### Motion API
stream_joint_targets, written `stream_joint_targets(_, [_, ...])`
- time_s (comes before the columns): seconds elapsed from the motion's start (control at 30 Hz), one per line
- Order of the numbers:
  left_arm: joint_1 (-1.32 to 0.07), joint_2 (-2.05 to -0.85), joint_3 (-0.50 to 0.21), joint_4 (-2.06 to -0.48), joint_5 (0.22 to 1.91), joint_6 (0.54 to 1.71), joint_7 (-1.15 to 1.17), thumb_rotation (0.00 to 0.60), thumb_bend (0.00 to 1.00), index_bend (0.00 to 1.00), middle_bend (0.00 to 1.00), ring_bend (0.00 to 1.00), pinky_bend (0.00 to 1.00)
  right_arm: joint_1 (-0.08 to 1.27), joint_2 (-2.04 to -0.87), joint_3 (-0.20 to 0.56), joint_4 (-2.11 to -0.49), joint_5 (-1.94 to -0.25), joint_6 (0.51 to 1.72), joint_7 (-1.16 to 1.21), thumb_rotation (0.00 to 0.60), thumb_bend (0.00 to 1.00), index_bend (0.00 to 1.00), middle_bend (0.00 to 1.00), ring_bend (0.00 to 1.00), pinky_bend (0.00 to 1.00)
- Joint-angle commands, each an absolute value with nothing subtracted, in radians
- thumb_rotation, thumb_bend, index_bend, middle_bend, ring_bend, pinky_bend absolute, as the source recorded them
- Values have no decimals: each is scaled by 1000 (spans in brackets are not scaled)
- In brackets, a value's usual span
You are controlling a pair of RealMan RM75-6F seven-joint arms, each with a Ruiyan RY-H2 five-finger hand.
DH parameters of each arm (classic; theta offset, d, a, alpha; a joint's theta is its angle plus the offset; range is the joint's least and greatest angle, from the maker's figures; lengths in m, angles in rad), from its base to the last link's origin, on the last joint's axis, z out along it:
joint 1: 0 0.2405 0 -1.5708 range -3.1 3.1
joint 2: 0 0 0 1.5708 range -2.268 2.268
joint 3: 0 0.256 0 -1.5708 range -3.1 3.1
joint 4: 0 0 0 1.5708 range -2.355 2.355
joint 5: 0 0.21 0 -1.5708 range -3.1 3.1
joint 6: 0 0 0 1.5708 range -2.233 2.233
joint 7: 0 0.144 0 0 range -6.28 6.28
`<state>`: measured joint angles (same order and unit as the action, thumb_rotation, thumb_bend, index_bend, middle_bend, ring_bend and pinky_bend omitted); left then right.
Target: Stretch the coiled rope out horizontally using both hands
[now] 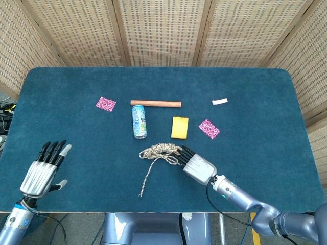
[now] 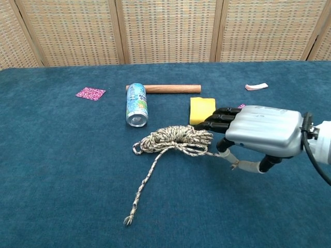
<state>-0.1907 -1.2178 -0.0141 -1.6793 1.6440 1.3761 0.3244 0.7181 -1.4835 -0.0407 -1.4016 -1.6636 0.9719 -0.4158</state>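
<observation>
The table (image 1: 255, 92) is covered in deep teal cloth. The rope (image 2: 176, 140) is mottled beige and brown. The can (image 2: 136, 104) is pale blue with green print, the rod (image 2: 168, 88) reddish brown, and the sponge (image 2: 202, 110) yellow. Two cards (image 1: 106, 104) (image 1: 209, 128) are speckled pink. Both hands (image 1: 42, 172) (image 2: 253, 132) are silver with black fingers (image 1: 52, 149).

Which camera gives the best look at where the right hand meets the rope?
The chest view: it shows the right hand from the side, low fingers pinching a strand that leads left to the coiled rope. In the head view the right hand covers that contact from above, showing only the rope beside its fingertips.
</observation>
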Motion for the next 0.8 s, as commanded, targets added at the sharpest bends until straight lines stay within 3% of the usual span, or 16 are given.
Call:
stream_joint_targets(0.03, [-286, -1269, -19, -1595, 1748, 1304, 335, 600, 0, 174, 0, 0, 0, 709, -1475, -46, -1390, -1666, 983, -405, 600, 433, 605, 25, 0, 0])
stream_joint_targets(0.2, [-408, -1334, 3, -1492, 1878, 1230, 259, 600, 2, 328, 0, 0, 0, 701, -1468, -44, -1388, -1668, 1001, -377, 600, 441, 613, 27, 0, 0])
stream_joint_targets(0.53, [-562, -1489, 24, -1380, 1955, 1122, 208, 600, 59, 371, 0, 0, 0, 711, -1485, -34, -1358, -1667, 993, -339, 600, 439, 617, 28, 0, 0])
stream_joint_targets(0.8, [-641, -1543, 41, -1345, 1961, 1049, 216, 600, 147, 386, 0, 0, 0, 714, -1499, -35, -1337, -1667, 986, -316, 600, 442, 628, 29, 0, 0])
